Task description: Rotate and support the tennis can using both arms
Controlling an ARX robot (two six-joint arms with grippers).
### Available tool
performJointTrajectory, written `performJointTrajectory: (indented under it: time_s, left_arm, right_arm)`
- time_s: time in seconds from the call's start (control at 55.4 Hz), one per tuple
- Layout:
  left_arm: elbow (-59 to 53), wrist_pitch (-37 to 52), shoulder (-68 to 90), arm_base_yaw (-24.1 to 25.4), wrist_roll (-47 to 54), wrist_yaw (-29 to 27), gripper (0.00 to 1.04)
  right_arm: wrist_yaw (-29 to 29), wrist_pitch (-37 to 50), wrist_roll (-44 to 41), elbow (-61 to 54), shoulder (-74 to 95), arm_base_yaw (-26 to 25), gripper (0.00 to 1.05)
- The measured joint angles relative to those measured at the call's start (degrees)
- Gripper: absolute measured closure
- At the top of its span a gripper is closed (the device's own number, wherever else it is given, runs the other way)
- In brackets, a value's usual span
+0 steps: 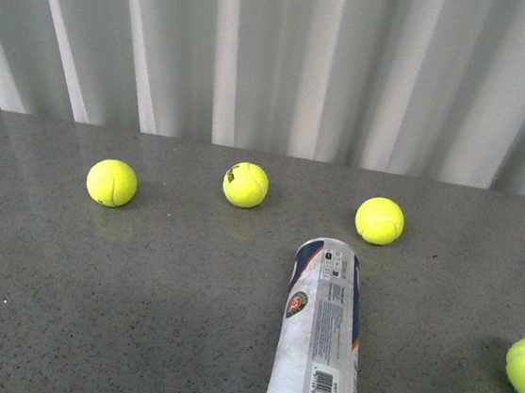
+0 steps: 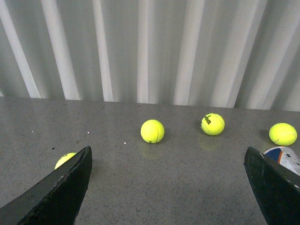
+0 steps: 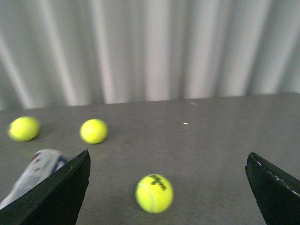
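While the tennis can (image 1: 319, 341) lies untouched, left gripper (image 2: 168, 161) and right gripper (image 3: 168, 161) stand wide apart, empty; approach step; next, both must flank it.

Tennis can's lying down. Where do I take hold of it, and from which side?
Probably across the round body around mid-length: left hand on its left flank, right hand on its right. The tennis can lies on its side, long axis pointing away from the robot, so both flanks are exposed and the nearest ball sits clear of it. Both hands are open wide.
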Motion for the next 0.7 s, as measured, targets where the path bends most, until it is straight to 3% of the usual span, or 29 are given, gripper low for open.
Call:
performJointTrajectory:
  time_s: [0.036, 0.072, 0.199, 0.307, 0.379, 0.47, 0.632, 0.705]
  left_arm:
    - [0.0, 0.0, 0.0, 0.0, 0.0, 0.2, 0.07]
    - [0.0, 0.0, 0.0, 0.0, 0.0, 0.3, 0.07]
    - [0.0, 0.0, 0.0, 0.0, 0.0, 0.2, 0.07]
    - [0.0, 0.0, 0.0, 0.0, 0.0, 0.2, 0.07]
    - [0.0, 0.0, 0.0, 0.0, 0.0, 0.2, 0.07]
    - [0.0, 0.0, 0.0, 0.0, 0.0, 0.2, 0.07]
    - [0.0, 0.0, 0.0, 0.0, 0.0, 0.2, 0.07]
    - [0.0, 0.0, 0.0, 0.0, 0.0, 0.2, 0.07]
  right_arm:
    - [4.6, 4.5, 0.2, 1.7, 4.6, -0.8, 0.07]
    - [5.2, 8.0, 0.9, 3.5, 8.3, -2.2, 0.07]
    - [-0.2, 23.5, 4.0, 16.7, 31.9, -10.6, 0.07]
    - [-2.8, 16.9, 9.8, 35.6, 58.0, -13.1, 0.07]
    - [-5.2, 7.2, 12.3, 47.3, 73.7, -11.3, 0.07]
    - [-8.8, -3.6, 11.5, 56.9, 87.5, -5.0, 0.07]
    - [-14.4, -7.5, 8.0, 56.3, 93.9, 8.4, 0.07]
    - [-14.9, -7.2, 7.7, 55.3, 94.9, 11.8, 0.07]
